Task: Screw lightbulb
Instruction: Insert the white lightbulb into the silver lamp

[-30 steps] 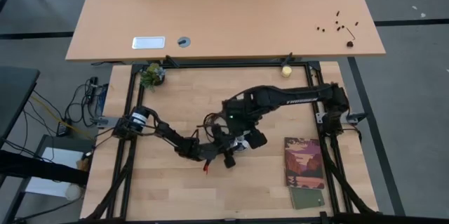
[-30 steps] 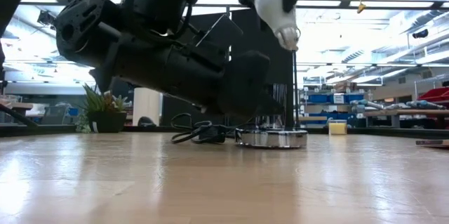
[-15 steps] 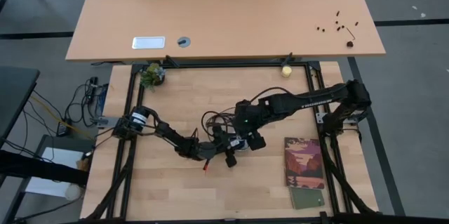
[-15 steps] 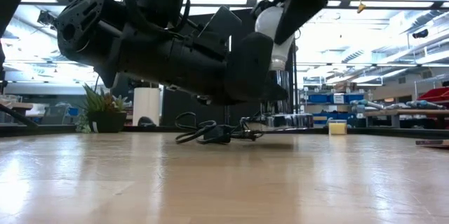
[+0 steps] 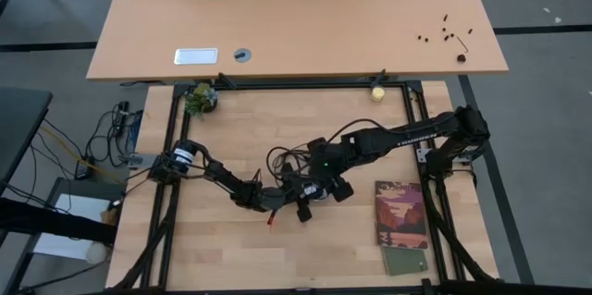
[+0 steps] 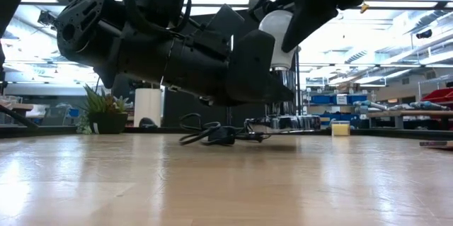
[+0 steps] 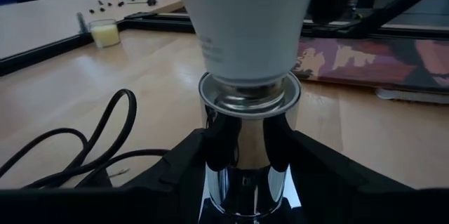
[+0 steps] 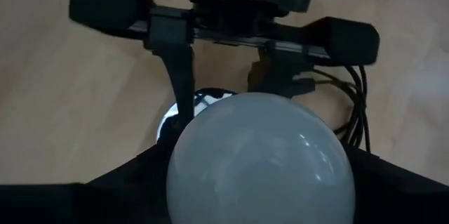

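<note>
Just above the tabletop [image 5: 213, 239] the left gripper [image 7: 242, 175] clamps the chrome socket [image 7: 247, 147], with the right gripper [image 8: 259, 182] closed round the bulb [image 7: 245, 20], whose base sits in the socket mouth. If the bulb leans as it turns, I judge the threads could cross and jam. Squeezing too hard might crack the glass, and too loose a hold would slip. The cord [image 7: 77, 140] lies beside the socket and could snag or drag it. Faint print shows on the bulb neck and white lettering on an arm in the low view, both unreadable
</note>
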You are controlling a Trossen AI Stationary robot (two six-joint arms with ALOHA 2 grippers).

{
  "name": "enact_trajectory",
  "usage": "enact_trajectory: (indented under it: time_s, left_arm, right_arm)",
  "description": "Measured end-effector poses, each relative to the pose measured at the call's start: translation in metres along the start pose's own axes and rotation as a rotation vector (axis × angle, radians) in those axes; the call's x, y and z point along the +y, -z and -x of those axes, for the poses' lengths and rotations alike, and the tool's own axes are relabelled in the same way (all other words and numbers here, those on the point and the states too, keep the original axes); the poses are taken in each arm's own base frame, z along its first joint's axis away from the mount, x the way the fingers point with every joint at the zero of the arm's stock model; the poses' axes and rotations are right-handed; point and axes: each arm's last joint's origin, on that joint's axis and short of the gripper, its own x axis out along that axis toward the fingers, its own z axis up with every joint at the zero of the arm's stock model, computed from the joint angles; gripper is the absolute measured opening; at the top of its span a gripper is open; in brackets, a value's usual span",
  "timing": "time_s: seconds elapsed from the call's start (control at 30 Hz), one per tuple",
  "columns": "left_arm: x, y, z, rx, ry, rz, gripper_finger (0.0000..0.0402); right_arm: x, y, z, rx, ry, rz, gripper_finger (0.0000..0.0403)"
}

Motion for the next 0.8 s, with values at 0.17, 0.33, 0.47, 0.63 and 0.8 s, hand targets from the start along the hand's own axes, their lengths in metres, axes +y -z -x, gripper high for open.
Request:
enact_trajectory:
  time_s: [0.17,0.33,0.47,0.63,0.8]
  left_arm:
    - [-0.001,0.000,0.000,0.001,0.025,-0.007,0.0184]
    - [-0.001,0.000,0.000,-0.002,0.030,-0.003,0.0184]
    - [0.000,0.002,0.000,0.006,-0.016,-0.010,0.0184]
    - [-0.003,-0.001,-0.003,0.009,-0.083,-0.014,0.0184]
    - [-0.005,-0.005,-0.006,0.007,-0.112,0.009,0.0184]
  right_arm:
    - [0.001,0.000,0.000,-0.008,-0.026,0.022,0.0283]
    - [0.001,0.002,-0.006,0.027,-0.026,-0.017,0.0282]
    - [0.002,0.001,-0.016,0.063,0.010,-0.067,0.0282]
    - [0.002,-0.001,-0.015,0.068,0.094,-0.182,0.0281]
    - [0.003,-0.001,-0.015,0.073,0.121,-0.327,0.0281]
